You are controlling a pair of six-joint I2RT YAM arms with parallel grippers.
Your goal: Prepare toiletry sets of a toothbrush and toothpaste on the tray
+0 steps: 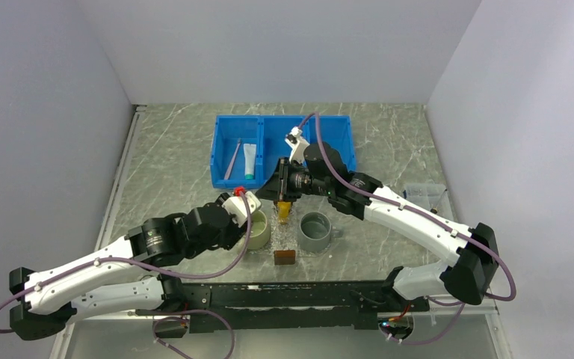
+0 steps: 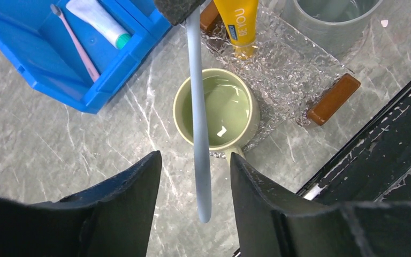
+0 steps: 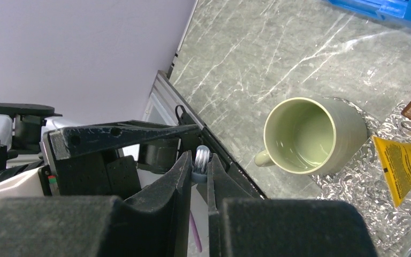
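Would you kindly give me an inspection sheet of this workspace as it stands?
Surface: marbled grey table; no spills seen.
Job's things: pale blue toothbrush held above the green mug; yellow toothpaste on the tray; pink toothbrush and white toothpaste in the blue bin.
Clutter: grey mug, clear box.
Grippers: right gripper shut on the pale blue toothbrush; left gripper open around it.
Cables: purple cables along both arms.
Surroundings: plain walls.
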